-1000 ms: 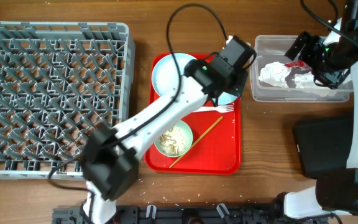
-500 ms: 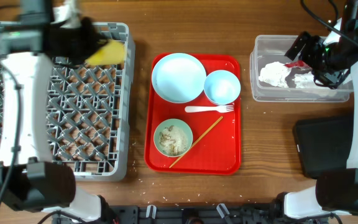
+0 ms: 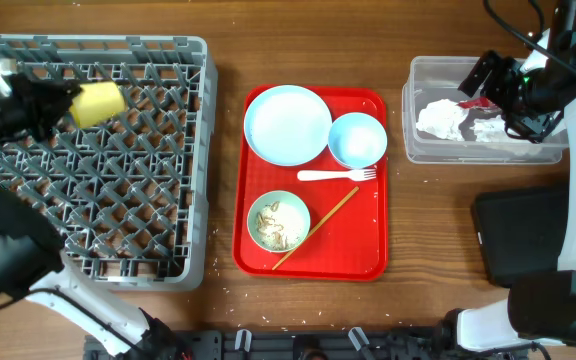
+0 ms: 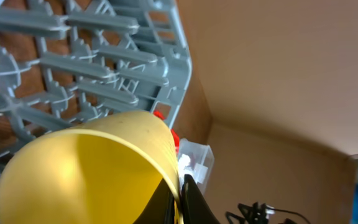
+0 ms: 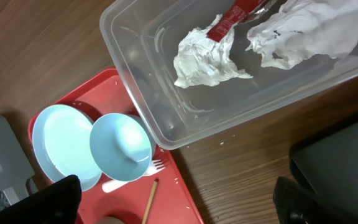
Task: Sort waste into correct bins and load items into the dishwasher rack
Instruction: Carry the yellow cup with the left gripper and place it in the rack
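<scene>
Left hand (image 3: 68, 106): clamped on yellow cup (image 3: 100, 102), near dishwasher rack's (image 3: 196, 160) far edge.
Right hand (image 3: 498, 95): spread wide, empty, above clear tub (image 3: 415, 140).

The left hand (image 3: 66, 104) is holding a yellow cup (image 3: 99, 103) over the grey rack (image 3: 128, 215). The right hand (image 3: 490, 80) is hovering over the clear tub (image 3: 409, 125).

Your wooden bench (image 3: 428, 250) carries four things. The grey dishwasher rack (image 3: 205, 150) fills its left end and the flat red tray (image 3: 368, 266) sits at the middle. The clear tub (image 3: 408, 110) stands toward the far right corner, and the black bin (image 3: 518, 235) lies nearer the front right edge. Pale crumbs (image 3: 230, 290) speckle the wood by the tray's right edge.
</scene>
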Action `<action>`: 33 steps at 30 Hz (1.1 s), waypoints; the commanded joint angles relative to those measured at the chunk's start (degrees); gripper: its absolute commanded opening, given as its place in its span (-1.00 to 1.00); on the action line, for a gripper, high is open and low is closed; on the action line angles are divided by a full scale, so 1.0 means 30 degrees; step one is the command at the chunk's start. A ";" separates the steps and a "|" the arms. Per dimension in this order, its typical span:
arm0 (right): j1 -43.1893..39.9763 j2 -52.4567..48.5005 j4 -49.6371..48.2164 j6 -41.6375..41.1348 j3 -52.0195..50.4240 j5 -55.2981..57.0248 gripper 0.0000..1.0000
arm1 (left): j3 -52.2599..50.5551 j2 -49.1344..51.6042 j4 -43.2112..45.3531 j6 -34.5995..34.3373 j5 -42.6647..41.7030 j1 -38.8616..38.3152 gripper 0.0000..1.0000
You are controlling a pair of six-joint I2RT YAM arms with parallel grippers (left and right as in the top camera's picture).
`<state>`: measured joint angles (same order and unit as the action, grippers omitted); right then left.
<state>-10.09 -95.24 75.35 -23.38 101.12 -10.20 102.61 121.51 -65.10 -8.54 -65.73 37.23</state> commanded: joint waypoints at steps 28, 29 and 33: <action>-0.0022 0.0321 -0.0036 -0.0219 0.0036 0.0182 0.99 | -0.1275 0.1435 -0.0663 0.1821 0.5472 0.0437 -0.92; -0.0022 0.0321 -0.0036 -0.0219 0.0036 0.0175 1.00 | -0.1275 0.1435 -0.0758 0.1071 0.7227 0.0437 -0.92; -0.0022 0.0321 -0.0036 -0.0219 0.0036 0.0182 0.99 | -0.1275 0.1428 -0.1341 0.0627 1.0644 0.0641 -0.79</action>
<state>-10.09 -95.24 75.37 -23.38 101.12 -10.20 101.19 123.31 -67.26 -6.70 -56.71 38.22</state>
